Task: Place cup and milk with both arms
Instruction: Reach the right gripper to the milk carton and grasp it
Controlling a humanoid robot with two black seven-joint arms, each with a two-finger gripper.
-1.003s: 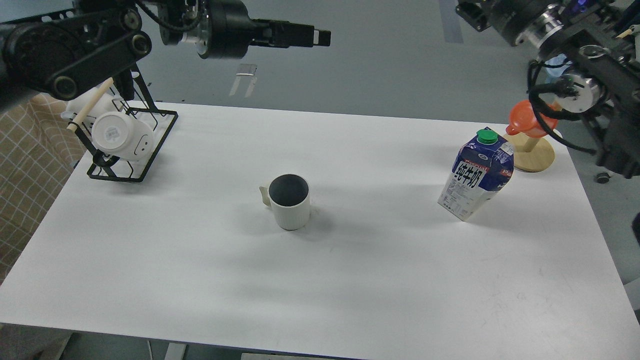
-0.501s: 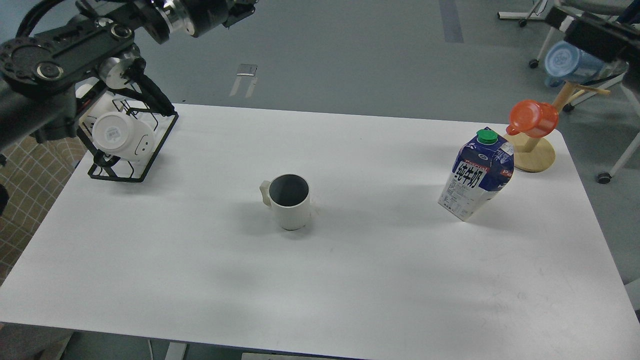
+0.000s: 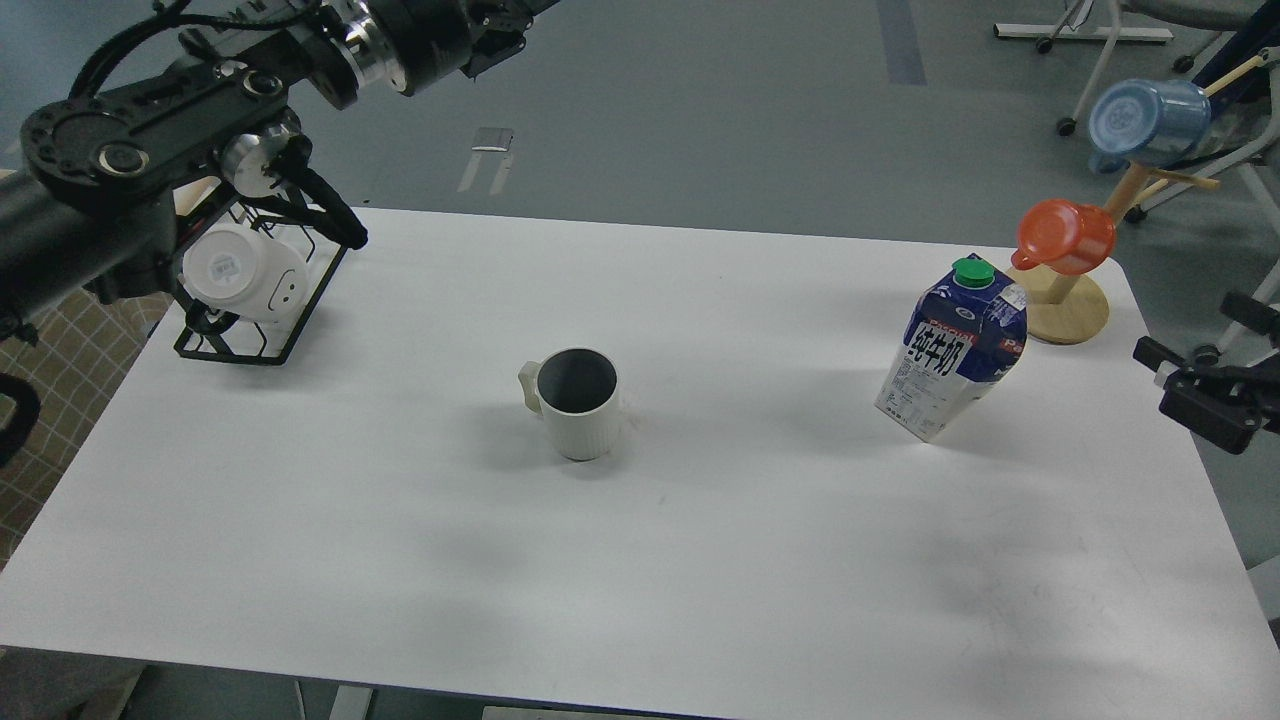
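The cup (image 3: pixel 577 402) stands upright near the middle of the table (image 3: pixel 400 560), its mouth open upward and its handle turned toward the left edge. Nothing touches it. The milk (image 3: pixel 952 350) stands well apart from it, toward the far right corner, with its green cap on top. Both stand clear on all sides, which I judge leaves each arm room to come at its own item.

Just beyond the milk, at the far right corner, a wooden stand (image 3: pixel 1068 305) holds an orange cup (image 3: pixel 1065 236) on one peg and a blue cup (image 3: pixel 1148 119) higher up. At the far left corner a black wire rack (image 3: pixel 268 325) carries a white cup (image 3: pixel 243 273) lying on its side.

The left arm (image 3: pixel 150 150) reaches over that rack and runs out of the top of the view, so its fingers are not visible. The right gripper (image 3: pixel 1195 390) shows at the right edge, beside the table; it is dark and partly cut off, and I cannot tell whether its fingers are spread or closed.

The tabletop is plain white and matte, with soft shadows. Behind it lies a grey floor with chair legs on castors.
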